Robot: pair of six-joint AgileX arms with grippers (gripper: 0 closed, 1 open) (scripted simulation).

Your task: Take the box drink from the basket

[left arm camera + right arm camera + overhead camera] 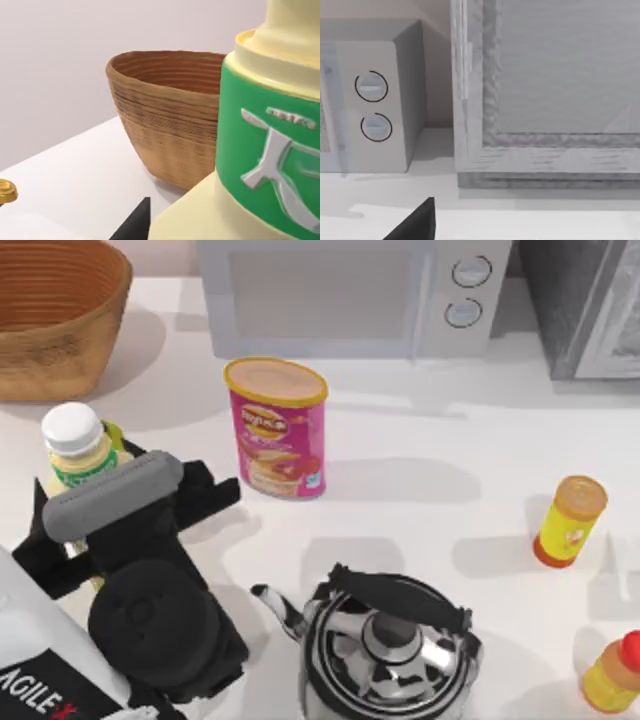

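Cream-yellow plastic with a green label is what I am seeing pressed up close in the left wrist view: the box drink (260,150), which from here is looking more like a small capped bottle than a carton. From above it is standing clear of the basket (60,350), just in front of it near the bench's left edge, with its white cap showing right beside my left gripper (95,485).

The gripper body is hiding the contact, so I cannot tell whether the gripper is clamped on the drink or merely sitting around it. The basket's visible inside is looking bare, so I am judging the lift-out as likely done.

I am expecting the drink to be light, fairly stiff and smooth enough to slip. I am favouring a hold across the labelled middle, below the shoulder, with modest squeeze. A pink canister (277,428) is standing near on the right.

My right arm is sitting parked, facing the microwave (370,100).
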